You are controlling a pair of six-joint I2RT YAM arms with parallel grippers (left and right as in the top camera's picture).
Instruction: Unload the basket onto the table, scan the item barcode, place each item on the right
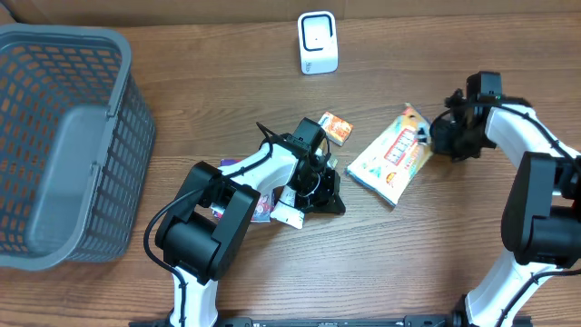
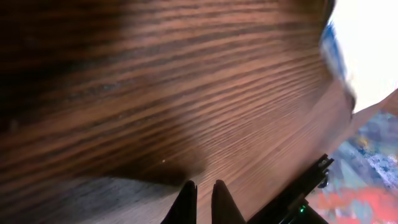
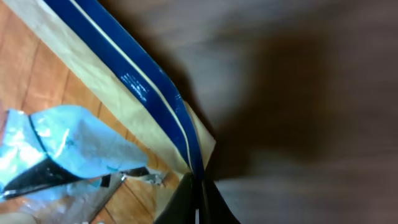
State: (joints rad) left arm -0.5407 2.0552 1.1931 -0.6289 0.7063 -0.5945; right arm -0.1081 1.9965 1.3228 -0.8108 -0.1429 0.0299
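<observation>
The packet (image 1: 392,154) is probably a light, soft pouch: thin film that crinkles and sags, with loose contents that can shift when it is lifted. The flat sealed border is likely the stiffest part and the best place to take hold of, since a pinch there would not crush what is inside. The film looks glossy, so a narrow corner pinch may slip or let the pouch swing. A grip further along the seal would likely hold it steadier in front of the scanner (image 1: 318,43).

The packet lies flat on the table (image 1: 436,263), right of centre, below and to the right of the scanner and just beside a small box (image 1: 336,127). The right end effector (image 1: 434,136) sits at its upper right corner. In the right wrist view the fingers (image 3: 198,200) are closed together on the corner of the seal, so they appear to have hold of that thin edge. The left end effector (image 1: 320,189) is fully closed on nothing. Its wrist view shows the two fingers (image 2: 186,198) pressed together over bare wood.

From above, the packet's face is white and yellow with red print. Close up (image 3: 149,99), its edge shows a tan border with a dark blue stripe and a thin pale line running through it. No barcode can be made out in any view.
</observation>
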